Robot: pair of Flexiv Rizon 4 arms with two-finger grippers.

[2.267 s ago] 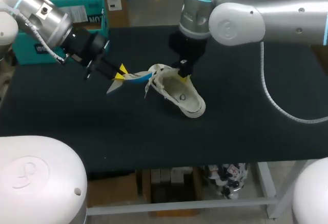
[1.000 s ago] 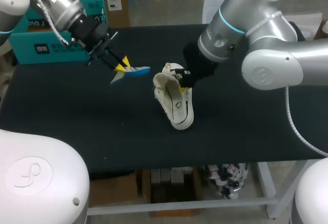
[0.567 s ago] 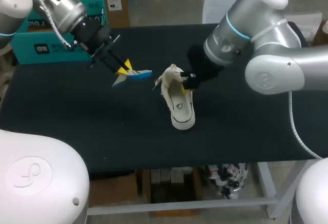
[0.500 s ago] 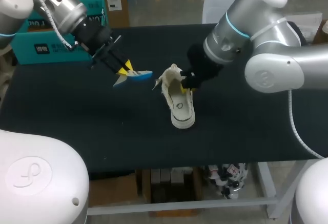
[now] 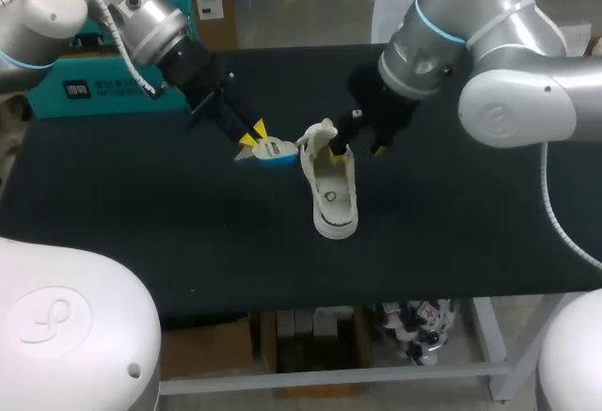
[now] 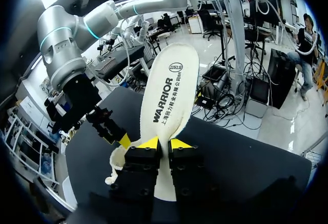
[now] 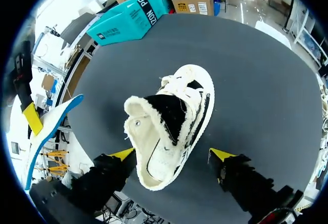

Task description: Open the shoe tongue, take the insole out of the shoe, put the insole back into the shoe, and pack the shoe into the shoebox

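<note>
One teal cardboard shoebox [image 5: 103,101] [image 7: 128,21] is seen at the far left edge of the black counter [image 5: 141,223]. What is inside it cannot be seen.

One white cloth shoe with black trim [image 5: 331,195] [image 7: 174,121] is set on its sole near the middle of the counter, well apart from the box. Its mouth is wide open.

One long insole, cream on top and blue underneath [image 5: 276,152] [image 6: 171,96] [image 7: 48,131], is outside the shoe. It is held up in the air just beside the shoe's heel end, on the side nearer the box.

Two arms are seen. The left arm [image 5: 132,16] comes in from the far left corner and is stretched down over the counter toward the middle. The left arm's jaws are shut tight on the narrow middle of the insole, with one yellow tip [image 6: 148,143] pressed on each side. The wide end of the insole points toward the shoe.

The right arm [image 5: 489,72] comes in from the right and is bent down over the heel end of the shoe. The right arm's jaws are spread wide. The heel sits between them. One yellow tip [image 7: 221,155] is kept apart from the shoe, and the shoe is not gripped.
</note>
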